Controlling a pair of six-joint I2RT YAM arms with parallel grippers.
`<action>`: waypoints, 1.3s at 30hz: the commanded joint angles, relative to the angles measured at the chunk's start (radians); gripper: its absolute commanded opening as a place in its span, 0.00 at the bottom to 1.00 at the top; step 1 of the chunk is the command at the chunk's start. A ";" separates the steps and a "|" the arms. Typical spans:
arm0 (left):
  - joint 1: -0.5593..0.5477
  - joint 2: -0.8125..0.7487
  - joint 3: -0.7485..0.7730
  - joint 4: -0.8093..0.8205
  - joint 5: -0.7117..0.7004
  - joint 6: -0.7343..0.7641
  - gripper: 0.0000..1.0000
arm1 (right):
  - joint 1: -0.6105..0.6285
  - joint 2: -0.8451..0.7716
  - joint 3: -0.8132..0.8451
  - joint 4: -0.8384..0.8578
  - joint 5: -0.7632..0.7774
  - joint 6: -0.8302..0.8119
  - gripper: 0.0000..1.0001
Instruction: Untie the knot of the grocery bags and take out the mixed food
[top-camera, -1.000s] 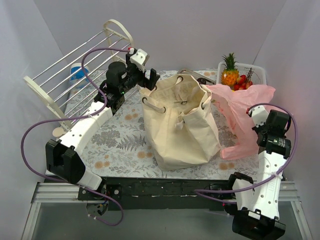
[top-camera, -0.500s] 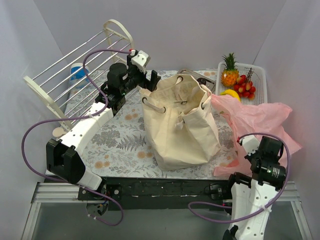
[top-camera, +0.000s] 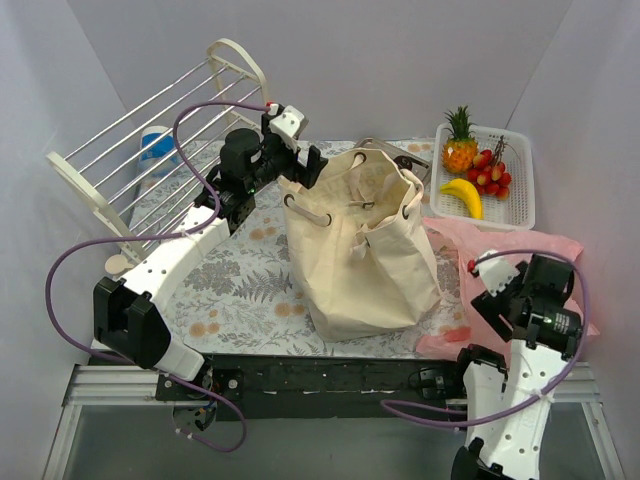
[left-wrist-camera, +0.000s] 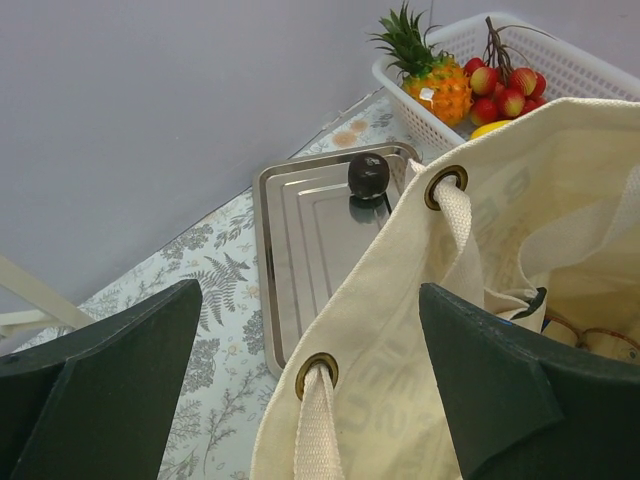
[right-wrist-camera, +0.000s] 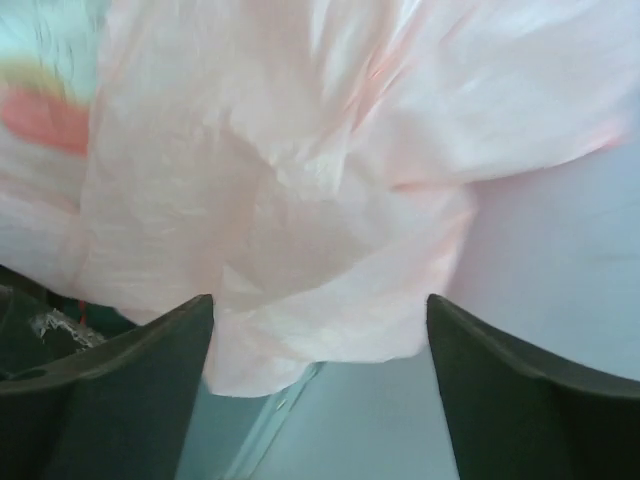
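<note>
The beige canvas tote (top-camera: 360, 245) stands mid-table with its mouth loose. My left gripper (top-camera: 305, 165) is open at its back-left rim; in the left wrist view the rim with a brass eyelet (left-wrist-camera: 316, 368) and cord lies between the spread fingers (left-wrist-camera: 120, 380). The pink plastic bag (top-camera: 505, 250) lies slack at the table's right edge. My right gripper (top-camera: 492, 290) is open beside it, and the bag's edge (right-wrist-camera: 300, 200) hangs loose between the fingers. A pineapple (top-camera: 460, 150), a banana (top-camera: 463, 195) and red fruits (top-camera: 490, 170) sit in the white basket (top-camera: 528, 195).
A wire rack (top-camera: 130, 170) leans along the left side with a blue-and-white tub (top-camera: 157, 148) behind it. A metal tray (left-wrist-camera: 310, 240) holding a dark round thing (left-wrist-camera: 368, 175) lies behind the tote. Walls close in on both sides.
My right gripper opened and let go of the pink bag after pulling it toward the near right; the bag dropped flat, uncovering the banana in the basket. The left arm barely moved.
</note>
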 joint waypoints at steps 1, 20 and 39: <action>-0.002 -0.007 0.050 -0.014 0.032 -0.008 0.92 | -0.005 0.027 0.310 0.010 -0.465 -0.230 0.98; -0.004 -0.174 -0.039 -0.356 0.013 0.023 0.93 | 0.134 0.642 0.807 1.038 -0.849 0.817 0.99; -0.001 0.028 0.137 -0.698 -0.198 -0.164 0.72 | 0.926 1.134 1.203 0.467 -0.152 0.280 0.98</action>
